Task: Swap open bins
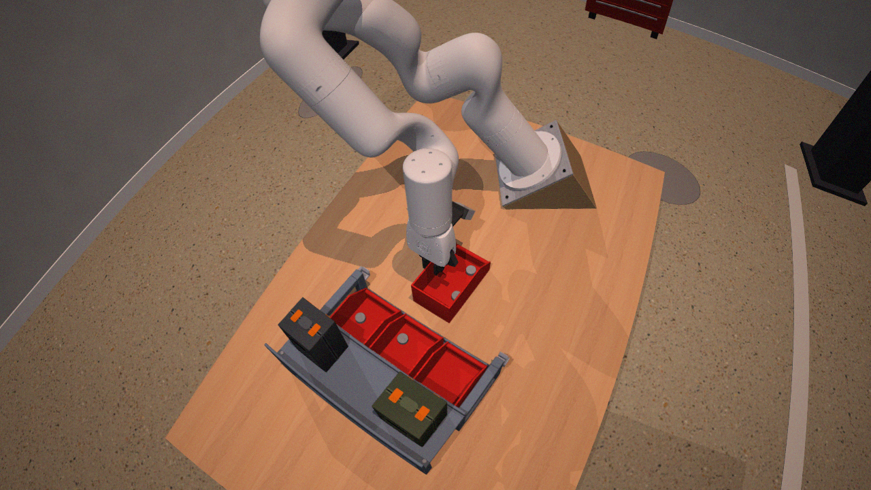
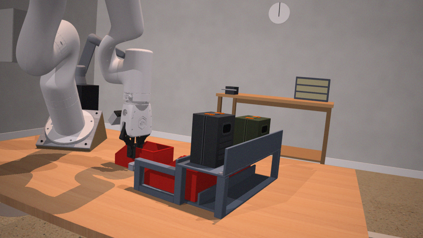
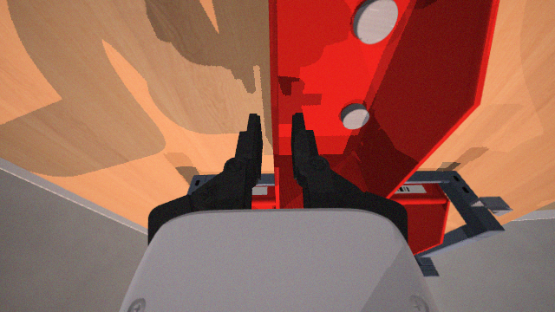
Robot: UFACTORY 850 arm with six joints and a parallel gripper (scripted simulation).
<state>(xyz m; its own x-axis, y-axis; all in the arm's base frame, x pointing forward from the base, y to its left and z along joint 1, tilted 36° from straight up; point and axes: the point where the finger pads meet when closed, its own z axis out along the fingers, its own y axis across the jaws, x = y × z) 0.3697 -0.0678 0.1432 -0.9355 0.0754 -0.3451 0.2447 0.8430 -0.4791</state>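
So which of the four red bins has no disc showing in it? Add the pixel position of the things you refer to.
The shelf bin nearest the green case [image 1: 409, 407] [image 2: 252, 127]: that red bin [image 1: 453, 368] [image 3: 428, 225] shows bare inside. The other two shelf bins show one disc each; the table bin [image 1: 431, 303] [image 2: 156, 154] [image 3: 434, 65], two.
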